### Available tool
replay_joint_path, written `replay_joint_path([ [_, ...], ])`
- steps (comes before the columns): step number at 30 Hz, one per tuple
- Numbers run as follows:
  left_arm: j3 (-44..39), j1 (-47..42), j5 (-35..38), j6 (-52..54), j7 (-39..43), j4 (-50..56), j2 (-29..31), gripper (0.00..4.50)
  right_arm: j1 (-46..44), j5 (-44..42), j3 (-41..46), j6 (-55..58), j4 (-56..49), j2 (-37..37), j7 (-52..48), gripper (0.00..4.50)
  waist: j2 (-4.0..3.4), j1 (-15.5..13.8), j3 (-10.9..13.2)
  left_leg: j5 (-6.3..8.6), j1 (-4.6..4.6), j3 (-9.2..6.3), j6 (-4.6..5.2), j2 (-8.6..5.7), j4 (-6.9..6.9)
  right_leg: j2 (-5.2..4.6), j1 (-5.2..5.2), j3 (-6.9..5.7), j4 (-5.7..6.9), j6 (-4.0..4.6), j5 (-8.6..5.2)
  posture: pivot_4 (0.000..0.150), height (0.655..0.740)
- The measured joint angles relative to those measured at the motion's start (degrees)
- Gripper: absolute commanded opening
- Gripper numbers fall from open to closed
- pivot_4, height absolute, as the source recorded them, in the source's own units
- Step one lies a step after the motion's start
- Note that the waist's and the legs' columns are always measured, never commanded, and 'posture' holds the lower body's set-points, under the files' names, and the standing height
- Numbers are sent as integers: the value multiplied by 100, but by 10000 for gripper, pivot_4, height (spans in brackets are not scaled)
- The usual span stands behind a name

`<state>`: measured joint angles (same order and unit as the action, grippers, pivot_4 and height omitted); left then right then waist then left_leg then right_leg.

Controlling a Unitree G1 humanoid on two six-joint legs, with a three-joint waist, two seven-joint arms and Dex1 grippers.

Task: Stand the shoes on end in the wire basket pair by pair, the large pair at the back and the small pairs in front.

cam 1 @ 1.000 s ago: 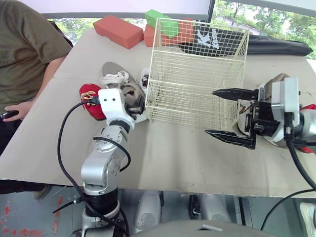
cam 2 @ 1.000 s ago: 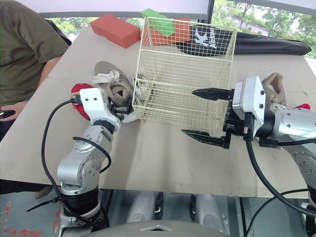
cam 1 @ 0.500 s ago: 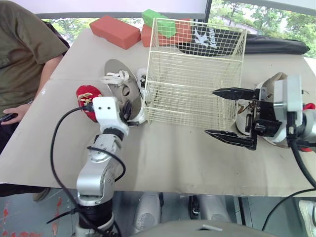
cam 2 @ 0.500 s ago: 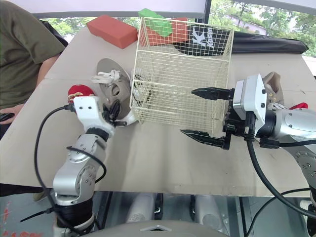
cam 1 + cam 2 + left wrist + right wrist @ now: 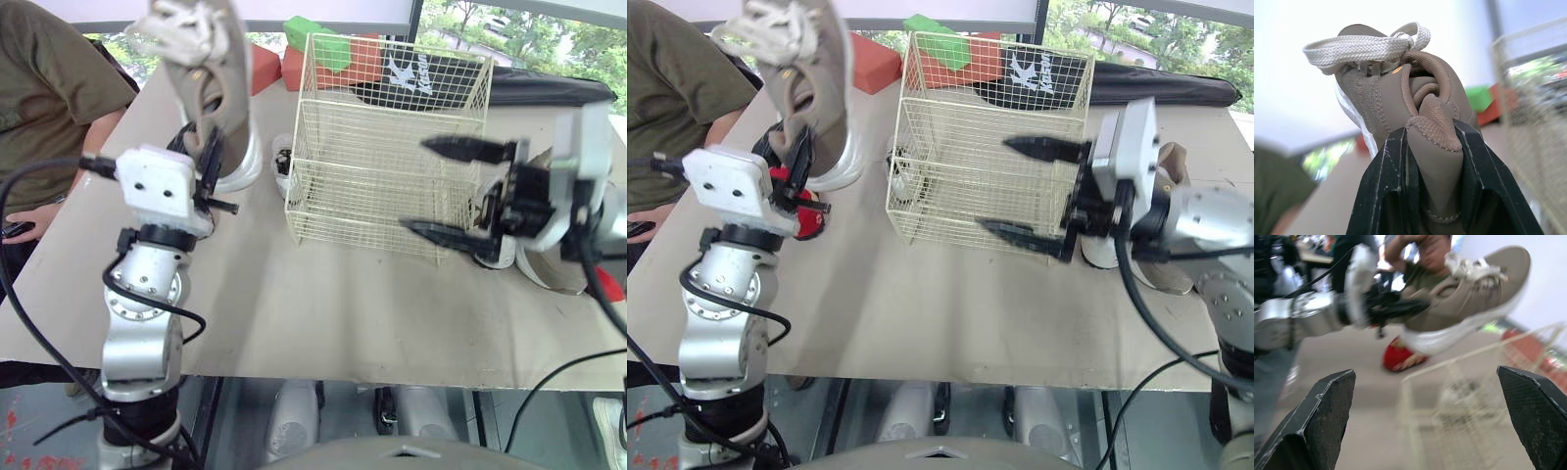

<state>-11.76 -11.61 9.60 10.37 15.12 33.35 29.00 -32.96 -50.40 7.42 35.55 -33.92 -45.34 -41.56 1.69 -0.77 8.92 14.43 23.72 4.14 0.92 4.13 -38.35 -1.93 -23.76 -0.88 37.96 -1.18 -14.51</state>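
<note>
Although the smaller print under it is too small to read, a large white "K" stands out on the black bag (image 5: pixel 421 73) at the top centre of the head view, just behind the cream wire basket (image 5: pixel 372 186). A small white-and-black shoe (image 5: pixel 284 162) sits at the basket's left wall; I cannot tell whether it is inside or outside the wire. At the upper left of the frame the left gripper (image 5: pixel 1432 147) holds a large tan sneaker with white laces and a white sole (image 5: pixel 211 69) up off the beige table (image 5: pixel 323 304), its black fingers (image 5: pixel 1386 196) clamped on the heel. A small red shoe (image 5: pixel 805 213) lies below it. At the right, the right gripper (image 5: pixel 451 191) hangs before the basket's front right corner with its jaws wide apart. A second tan sneaker (image 5: pixel 549 269) lies behind it.
</note>
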Motion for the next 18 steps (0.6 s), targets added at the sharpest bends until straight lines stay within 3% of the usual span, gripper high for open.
replay_joint_path([
  [2,-47,-250,330,-244,594,-121,335,6399,-385,232,-49,-57,213,-181,-131,45000,-4,-4,3,0,0,4,0,0,3,0,-3,-6,-2,0,0,1500,7400],
  [4,-142,-821,820,-620,1599,-693,910,6399,-1212,617,-310,-147,725,-536,-617,45000,-24,1,15,0,3,13,0,-1,2,2,-16,-10,3,0,0,1500,7400],
  [7,10,-1826,1319,-1112,3028,-1529,1287,6399,-2602,1223,-868,-402,1518,-914,-1597,45000,-45,0,29,0,5,22,0,-1,2,4,-20,-8,0,-1,-1,1500,7400],
  [8,80,-1986,1361,-1151,3199,-1610,1322,6399,-2811,1310,-945,-411,1614,-935,-1699,45000,-47,-1,30,0,7,24,0,-1,6,4,-23,-8,-3,-1,-1,1500,7400],
  [10,638,-2776,1624,-1437,4540,-2248,1363,6399,-3985,1773,-1651,-369,2435,-875,-2501,45000,-62,6,46,5,29,38,9,-3,3,6,-51,9,3,-6,0,1500,7400],
  [13,1294,-3595,1622,-2019,5878,-3021,1288,6399,-5196,2330,-2244,-461,3323,-651,-3329,45000,-68,7,51,4,54,48,8,1,-1,20,-87,21,13,-11,4,1500,7400],
  [18,1536,-4284,1427,-3141,7056,-4278,1020,6399,-5907,2950,-2758,-683,4313,-434,-4426,45000,-69,30,51,2,99,56,3,7,-6,26,-135,29,19,-12,4,1500,7400],
])
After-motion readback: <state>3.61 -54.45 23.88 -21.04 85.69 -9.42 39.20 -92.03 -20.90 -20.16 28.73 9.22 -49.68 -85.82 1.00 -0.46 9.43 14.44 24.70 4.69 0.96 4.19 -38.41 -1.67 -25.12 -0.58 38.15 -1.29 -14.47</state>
